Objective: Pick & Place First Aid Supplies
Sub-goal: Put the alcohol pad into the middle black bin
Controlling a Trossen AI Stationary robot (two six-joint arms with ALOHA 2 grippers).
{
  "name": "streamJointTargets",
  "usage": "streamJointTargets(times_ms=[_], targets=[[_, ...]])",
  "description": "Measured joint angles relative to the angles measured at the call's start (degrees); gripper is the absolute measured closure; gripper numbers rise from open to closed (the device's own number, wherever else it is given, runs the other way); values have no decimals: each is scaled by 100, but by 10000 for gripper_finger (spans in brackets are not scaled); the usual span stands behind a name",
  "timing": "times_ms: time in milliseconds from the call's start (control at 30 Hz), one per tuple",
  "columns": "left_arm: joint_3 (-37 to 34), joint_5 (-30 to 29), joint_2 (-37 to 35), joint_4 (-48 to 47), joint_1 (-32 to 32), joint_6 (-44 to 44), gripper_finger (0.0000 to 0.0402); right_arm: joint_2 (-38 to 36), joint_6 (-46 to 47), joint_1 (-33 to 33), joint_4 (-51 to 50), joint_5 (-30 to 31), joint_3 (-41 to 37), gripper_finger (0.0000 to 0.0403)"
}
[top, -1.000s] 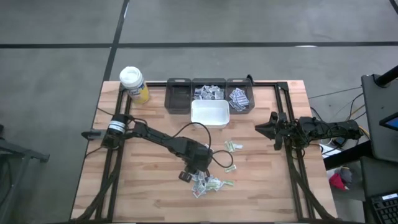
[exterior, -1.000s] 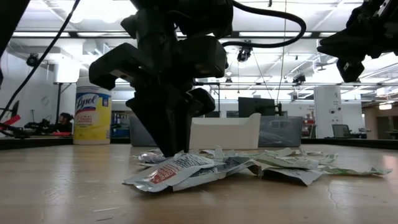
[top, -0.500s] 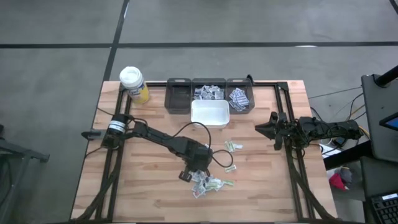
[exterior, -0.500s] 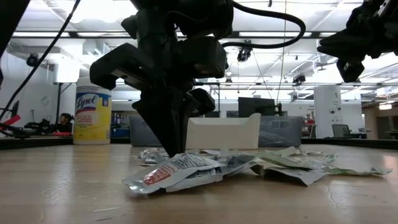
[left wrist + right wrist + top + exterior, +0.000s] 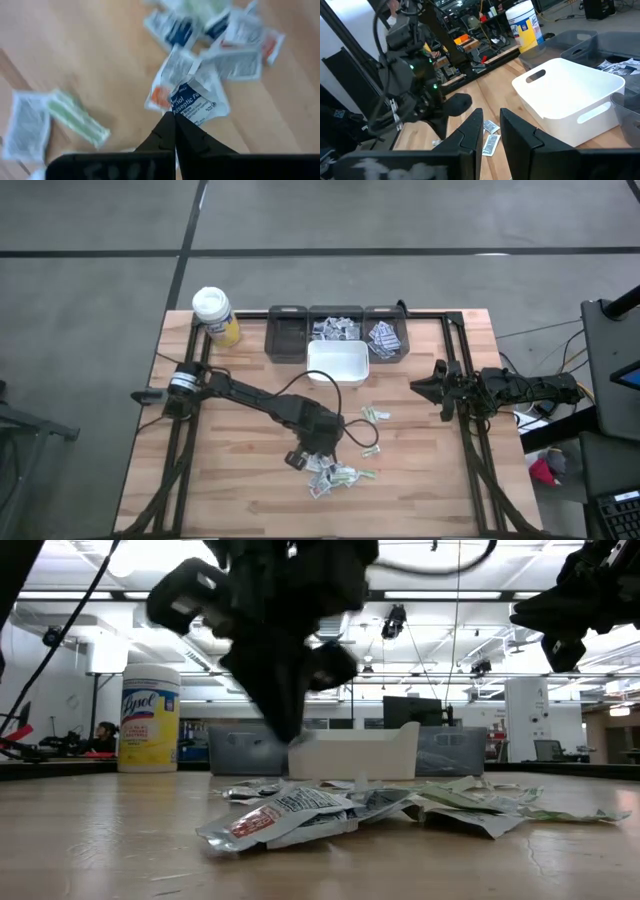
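Dark left gripper (image 5: 174, 116) fingers pressed together, pinching the edge of one white antiseptic packet (image 5: 196, 100), raised above the packet pile (image 5: 334, 474) on the wooden table (image 5: 230, 490). White bin (image 5: 337, 361) and grey trays (image 5: 335, 332) lie beyond. Right gripper (image 5: 491, 120) hovers at the table's right edge, fingers slightly parted, empty.

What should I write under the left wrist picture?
Shut left gripper pinching a white antiseptic packet, above scattered paper packets on the wooden table.
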Motion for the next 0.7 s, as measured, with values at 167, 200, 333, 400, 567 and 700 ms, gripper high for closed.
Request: streamJointTargets(times_ms=[167,200,333,400,567,700], targets=[[358,17,-7,505,96,352,401,0,0,-2,0,0,0,339],[420,-82,-15,729,149,346,401,0,0,0,1,0,0,339],[554,-688,-62,1718,403,68,401,0,0,-1,0,0,0,339],[610,-1343,-61,2126,501,-192,401,2,0,-2,1,2,0,339],[916,-3528,-63,2114,741,-488,401,2,0,0,0,1,0,339],[1356,-4319,-63,984,1005,60,401,2,0,0,2,0,0,339]])
